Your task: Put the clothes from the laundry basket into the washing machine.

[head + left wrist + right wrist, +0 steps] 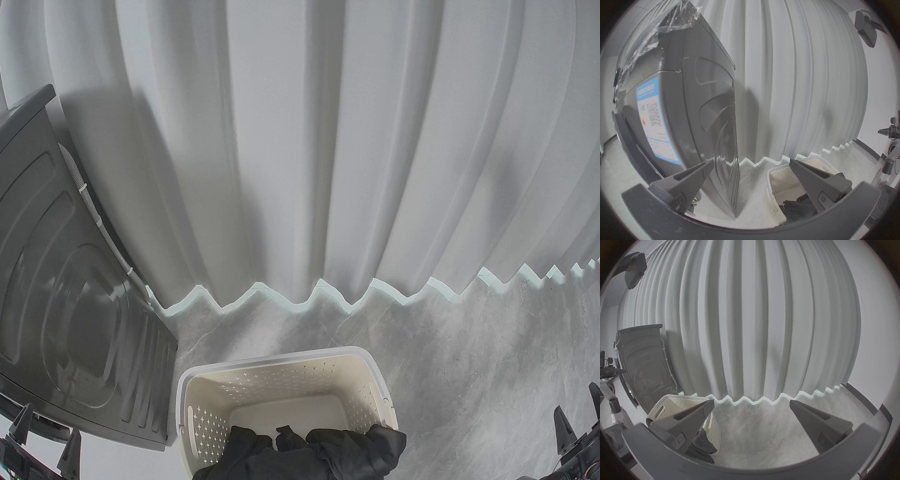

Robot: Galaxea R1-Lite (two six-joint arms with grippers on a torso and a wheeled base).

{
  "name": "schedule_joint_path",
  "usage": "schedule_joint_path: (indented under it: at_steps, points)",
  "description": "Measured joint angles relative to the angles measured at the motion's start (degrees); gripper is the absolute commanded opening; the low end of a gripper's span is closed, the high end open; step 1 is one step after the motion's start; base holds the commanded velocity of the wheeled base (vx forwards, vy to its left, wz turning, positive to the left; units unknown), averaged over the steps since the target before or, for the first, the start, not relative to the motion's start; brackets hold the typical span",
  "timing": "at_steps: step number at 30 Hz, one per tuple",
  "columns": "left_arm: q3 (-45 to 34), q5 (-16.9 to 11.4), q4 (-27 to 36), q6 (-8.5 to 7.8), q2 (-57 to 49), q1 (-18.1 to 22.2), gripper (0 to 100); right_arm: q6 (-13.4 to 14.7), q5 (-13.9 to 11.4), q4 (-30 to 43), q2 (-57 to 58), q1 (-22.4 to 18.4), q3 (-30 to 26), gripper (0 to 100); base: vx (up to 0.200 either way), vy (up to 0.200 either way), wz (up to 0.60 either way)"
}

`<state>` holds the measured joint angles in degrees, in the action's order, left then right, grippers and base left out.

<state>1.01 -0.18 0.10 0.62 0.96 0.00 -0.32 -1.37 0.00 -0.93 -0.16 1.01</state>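
A cream laundry basket (281, 381) stands on the floor in front of me, with dark clothes (312, 453) heaped at its near side and draped over the rim. The grey washing machine (69, 312) stands to its left, showing its side panel. My left gripper (49, 431) is low beside the machine, open and holding nothing. In the left wrist view it (751, 165) frames the machine (693, 118) and the basket (781, 184). My right gripper (576, 406) is open and holds nothing, off to the basket's right. In the right wrist view it (751, 405) faces the floor, with the basket (672, 404) to one side.
A white pleated curtain (325, 156) hangs behind everything, down to the grey marbled floor (487, 375). A corrugated hose (94, 212) runs along the machine's rear edge. Bare floor lies to the right of the basket.
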Motion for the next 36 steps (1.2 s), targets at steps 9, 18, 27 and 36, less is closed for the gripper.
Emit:
schedule_joint_path:
  at_steps: [9,18,27,36]
  points:
    - [0.0,0.0,0.0,-0.05,0.0,0.0,100,0.0,0.0,0.0,0.0,0.0,0.0,100,0.000,0.000,0.00]
    - [0.0,0.0,0.0,-0.11,0.0,0.0,100,0.0,0.0,0.0,0.0,0.0,0.0,100,0.000,0.000,0.00]
    - [0.0,0.0,0.0,-0.11,0.0,0.0,100,0.0,0.0,0.0,0.0,0.0,0.0,100,0.000,0.000,0.00]
    - [0.0,0.0,0.0,-0.11,0.0,0.0,100,0.0,0.0,0.0,0.0,0.0,0.0,100,0.022,0.000,0.00]
